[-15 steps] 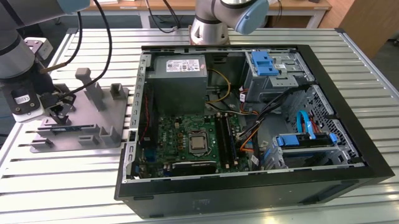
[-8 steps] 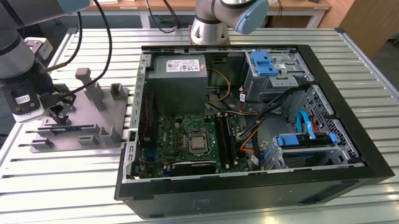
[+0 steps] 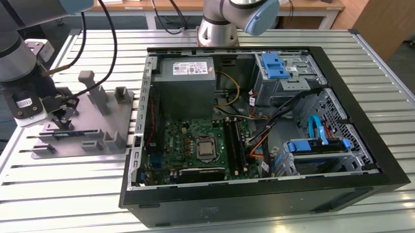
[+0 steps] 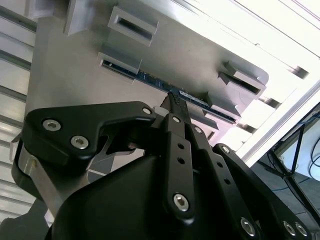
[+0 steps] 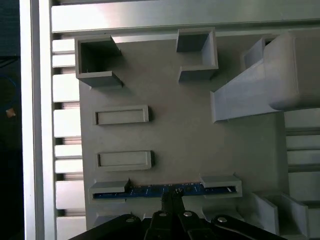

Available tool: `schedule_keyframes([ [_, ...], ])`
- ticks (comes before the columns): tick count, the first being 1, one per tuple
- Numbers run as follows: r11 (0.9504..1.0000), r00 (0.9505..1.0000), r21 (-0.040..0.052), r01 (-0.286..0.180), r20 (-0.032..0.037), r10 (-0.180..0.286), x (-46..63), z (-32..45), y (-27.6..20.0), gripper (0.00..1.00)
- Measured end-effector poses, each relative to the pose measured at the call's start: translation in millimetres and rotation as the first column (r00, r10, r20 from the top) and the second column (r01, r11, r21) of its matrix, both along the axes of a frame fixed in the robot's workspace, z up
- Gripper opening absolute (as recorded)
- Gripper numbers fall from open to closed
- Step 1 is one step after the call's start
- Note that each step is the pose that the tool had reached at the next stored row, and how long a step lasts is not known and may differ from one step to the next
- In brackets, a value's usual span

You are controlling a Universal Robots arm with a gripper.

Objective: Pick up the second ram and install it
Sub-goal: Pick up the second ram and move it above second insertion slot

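The second ram [image 5: 145,190] is a thin blue-green strip standing on edge in two slotted blocks of the grey holder tray [image 5: 175,135]. In the second wrist view the ram [image 4: 150,78] runs between the same blocks. My gripper [image 5: 170,196] is right at the middle of the strip, its black fingers [image 4: 175,107] drawn together with their tips on the ram's upper edge. In the exterior view the gripper [image 3: 62,121] hangs over the tray [image 3: 97,141] at that view's left, just above the ram [image 3: 73,132]. The ram still sits in its blocks.
The open computer case [image 3: 259,131] lies to the exterior view's right of the tray, its green motherboard [image 3: 194,145] with long black slots [image 3: 234,141] facing up. Upright grey posts [image 3: 97,97] rise from the tray close to my gripper. A second arm's base [image 3: 217,24] stands behind the case.
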State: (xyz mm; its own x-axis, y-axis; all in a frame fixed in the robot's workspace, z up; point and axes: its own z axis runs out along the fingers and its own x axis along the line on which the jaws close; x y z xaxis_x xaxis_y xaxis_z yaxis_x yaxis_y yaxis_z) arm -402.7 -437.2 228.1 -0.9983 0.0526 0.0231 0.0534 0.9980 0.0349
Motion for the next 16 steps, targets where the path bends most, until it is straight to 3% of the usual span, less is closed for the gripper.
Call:
schedule_keyframes([
  [4,0.9986,0.9986,0.0,-0.053,0.0,0.053,0.0,0.0,0.0,0.1],
  [7,0.9942,0.9942,0.0,-0.107,0.0,0.107,0.0,0.0,0.0,0.1],
  [16,0.9681,0.9681,0.0,-0.251,0.0,0.251,0.0,0.0,0.0,0.1],
])
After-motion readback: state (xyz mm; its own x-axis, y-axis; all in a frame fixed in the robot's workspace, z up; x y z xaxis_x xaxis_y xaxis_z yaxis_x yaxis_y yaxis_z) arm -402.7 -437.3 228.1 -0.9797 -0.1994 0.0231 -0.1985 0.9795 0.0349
